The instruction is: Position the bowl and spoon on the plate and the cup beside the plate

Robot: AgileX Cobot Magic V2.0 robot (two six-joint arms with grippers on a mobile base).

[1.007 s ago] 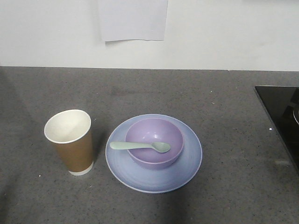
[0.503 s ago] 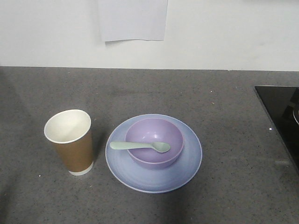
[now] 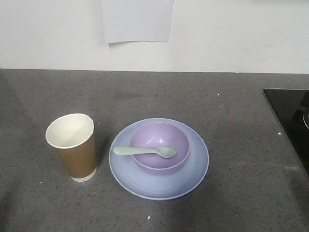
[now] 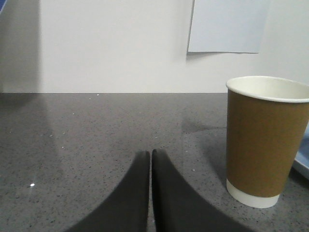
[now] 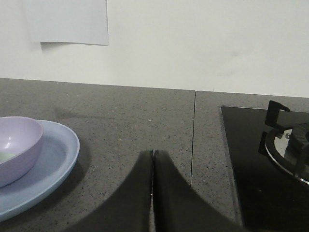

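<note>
The pale blue plate (image 3: pixel 193 169) lies on the grey counter with the lavender bowl (image 3: pixel 157 162) standing in its middle. The mint-green spoon (image 3: pixel 145 151) rests across the bowl's rim, head inside. Left of the plate, a small gap away, the brown paper cup (image 3: pixel 72 147) stands upright. My left gripper (image 4: pixel 150 153) is shut and empty, low over the counter left of the cup (image 4: pixel 263 140). My right gripper (image 5: pixel 153 153) is shut and empty, right of the plate (image 5: pixel 53 159) and bowl (image 5: pixel 17 150). Neither gripper shows in the front view.
A black stove top (image 3: pixel 289 121) with a burner (image 5: pixel 289 150) occupies the counter's right side. A white wall with a taped paper sheet (image 3: pixel 137 21) stands behind the counter. A seam (image 5: pixel 193 140) runs across the counter beside the stove.
</note>
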